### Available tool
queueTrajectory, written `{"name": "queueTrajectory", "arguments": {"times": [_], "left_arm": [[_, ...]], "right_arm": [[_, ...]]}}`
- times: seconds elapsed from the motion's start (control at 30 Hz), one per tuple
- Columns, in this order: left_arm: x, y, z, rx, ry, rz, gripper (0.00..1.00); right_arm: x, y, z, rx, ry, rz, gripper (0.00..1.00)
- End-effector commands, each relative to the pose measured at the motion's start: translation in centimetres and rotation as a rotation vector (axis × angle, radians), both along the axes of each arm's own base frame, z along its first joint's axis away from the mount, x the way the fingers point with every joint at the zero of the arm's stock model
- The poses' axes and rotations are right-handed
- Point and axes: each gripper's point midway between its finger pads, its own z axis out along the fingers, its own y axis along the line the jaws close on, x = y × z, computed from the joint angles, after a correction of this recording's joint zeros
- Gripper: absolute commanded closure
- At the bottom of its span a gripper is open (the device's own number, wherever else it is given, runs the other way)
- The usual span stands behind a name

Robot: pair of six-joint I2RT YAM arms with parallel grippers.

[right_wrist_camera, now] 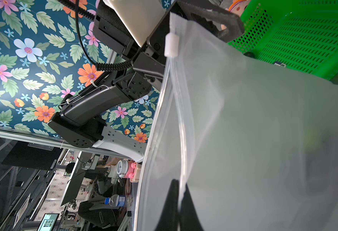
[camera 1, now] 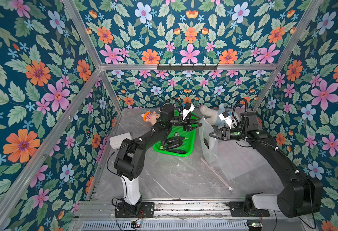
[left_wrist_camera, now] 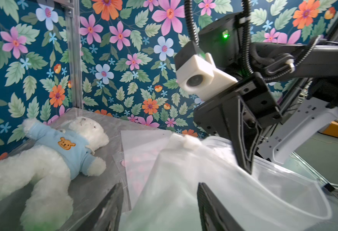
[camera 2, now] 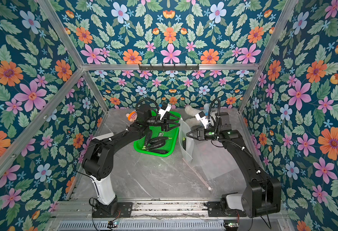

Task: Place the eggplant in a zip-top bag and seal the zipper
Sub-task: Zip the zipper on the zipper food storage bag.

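The right claw (camera 1: 211, 134) is pressed together on the mouth edge of a translucent plastic zip-top bag (camera 1: 209, 152). The bag is held upright on the grey marbled tabletop (camera 1: 164, 176), just beside a green perforated basket (camera 1: 192, 140) of dark purple eggplants (camera 1: 174, 141). The left claw (camera 1: 199, 120) is spread near the bag's white slider (right_wrist_camera: 171, 45). A white plush bear (left_wrist_camera: 68, 148) is crowded behind, and a second translucent bag (camera 1: 244, 162) is laid flat alongside.
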Motion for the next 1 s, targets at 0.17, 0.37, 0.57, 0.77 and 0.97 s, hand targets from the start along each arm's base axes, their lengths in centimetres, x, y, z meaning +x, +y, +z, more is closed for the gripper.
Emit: {"name": "queueTrajectory", "arguments": {"times": [0.17, 0.37, 0.57, 0.77, 0.97], "left_arm": [[-1.5, 0.0, 0.8, -0.007, 0.000, -0.105, 0.45], [-1.0, -0.2, -0.1, 0.023, -0.007, -0.101, 0.43], [-0.8, -0.4, -0.7, 0.062, 0.002, -0.108, 0.43], [-2.3, -0.8, -0.5, 0.072, 0.018, -0.136, 0.53], [-2.5, -0.5, -0.7, 0.095, 0.022, -0.111, 0.72]], "right_arm": [[-0.5, 0.3, 0.4, 0.012, -0.021, 0.038, 1.00], [-1.0, 0.9, 0.5, 0.005, -0.028, 0.065, 1.00], [-1.4, 1.4, 0.4, 0.004, -0.029, 0.094, 1.00], [-0.9, 1.5, 0.3, -0.009, -0.027, 0.086, 1.00], [-0.2, 1.5, -0.1, -0.033, -0.015, 0.073, 1.00]]}}
